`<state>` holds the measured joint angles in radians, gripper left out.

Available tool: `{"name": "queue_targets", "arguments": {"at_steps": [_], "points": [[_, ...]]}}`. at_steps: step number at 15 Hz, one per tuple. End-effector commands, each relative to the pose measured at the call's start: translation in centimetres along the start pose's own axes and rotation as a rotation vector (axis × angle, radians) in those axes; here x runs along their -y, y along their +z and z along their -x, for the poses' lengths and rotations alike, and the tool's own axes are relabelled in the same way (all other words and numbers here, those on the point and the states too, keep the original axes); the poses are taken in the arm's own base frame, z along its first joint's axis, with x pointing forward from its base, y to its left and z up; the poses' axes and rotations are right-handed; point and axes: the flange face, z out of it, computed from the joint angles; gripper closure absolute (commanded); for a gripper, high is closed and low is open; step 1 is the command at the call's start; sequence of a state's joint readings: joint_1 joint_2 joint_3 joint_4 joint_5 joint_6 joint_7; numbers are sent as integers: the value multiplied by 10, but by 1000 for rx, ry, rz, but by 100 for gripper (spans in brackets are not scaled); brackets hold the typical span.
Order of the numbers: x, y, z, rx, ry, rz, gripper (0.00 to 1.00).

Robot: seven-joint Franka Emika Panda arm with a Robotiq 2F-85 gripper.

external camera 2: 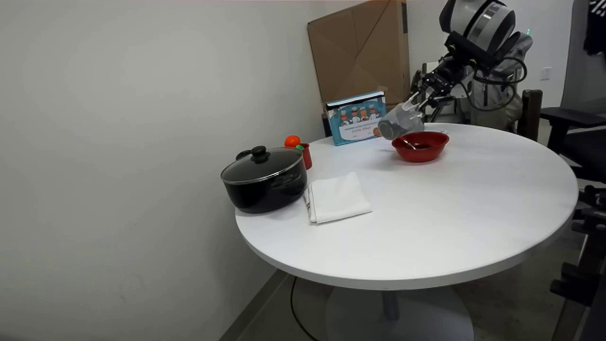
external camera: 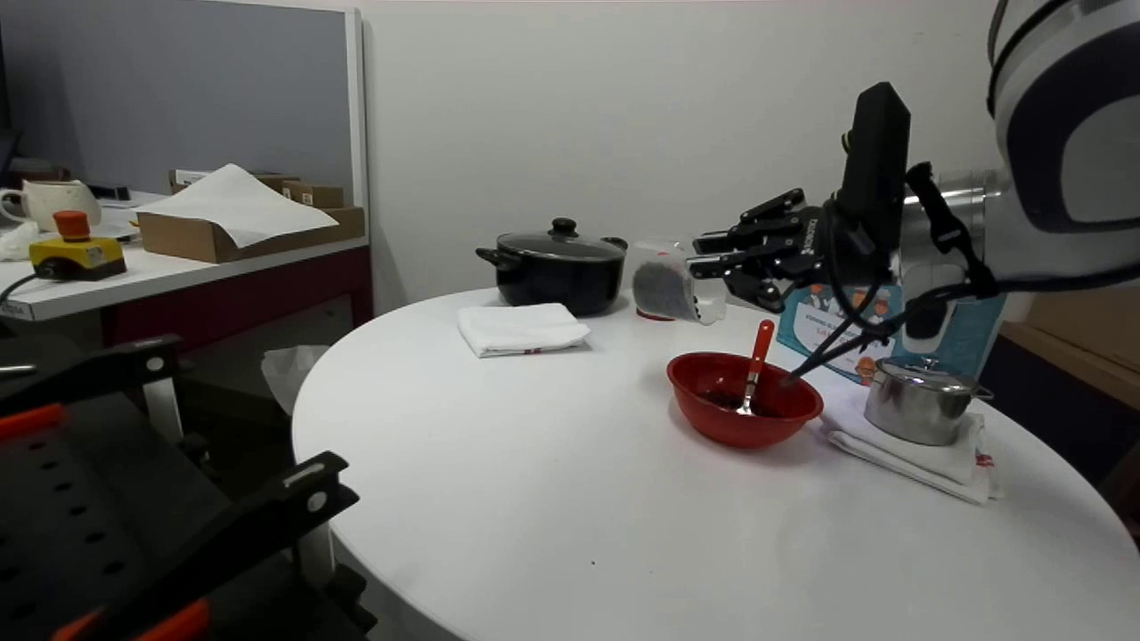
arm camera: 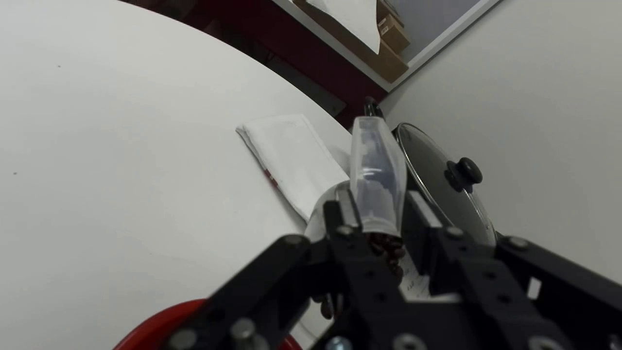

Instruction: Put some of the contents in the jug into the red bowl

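The tabletop point(external camera 2: 426, 213) is plain white. The bowl point(external camera: 744, 434) is bright red, as is the utensil handle point(external camera: 761, 345), whose lower end shines silver. The jug point(external camera 2: 402, 122) is clear and colourless; its contents point(arm camera: 387, 247) look dark grey through the wall in an exterior view, and dark reddish brown in the wrist view. The pincer point(arm camera: 381, 204) is black with pale grey strips. The pot point(external camera: 561, 283) is black, its lid point(external camera 2: 267, 170) smoky grey with a silver rim. The folded cloth point(external camera: 521, 328) beside it is white with small red marks along an edge. The box point(external camera 2: 360, 118) is turquoise, with a white panel and printed cooks in white hats. The small cup point(external camera 2: 307, 157) is red.
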<state>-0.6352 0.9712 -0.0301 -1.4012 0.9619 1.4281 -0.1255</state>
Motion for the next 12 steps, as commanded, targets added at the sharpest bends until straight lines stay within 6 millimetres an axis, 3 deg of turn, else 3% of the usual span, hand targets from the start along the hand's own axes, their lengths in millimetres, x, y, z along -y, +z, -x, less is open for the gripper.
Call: {"name": "queue_targets", "arguments": {"at_steps": [1,7,12], "points": [[-30,-9,21,-26,-26,-99,93],[-78,-30,49,-97,-60,-214,93],[-86,-35,64,-156,-116,-319,93]]}}
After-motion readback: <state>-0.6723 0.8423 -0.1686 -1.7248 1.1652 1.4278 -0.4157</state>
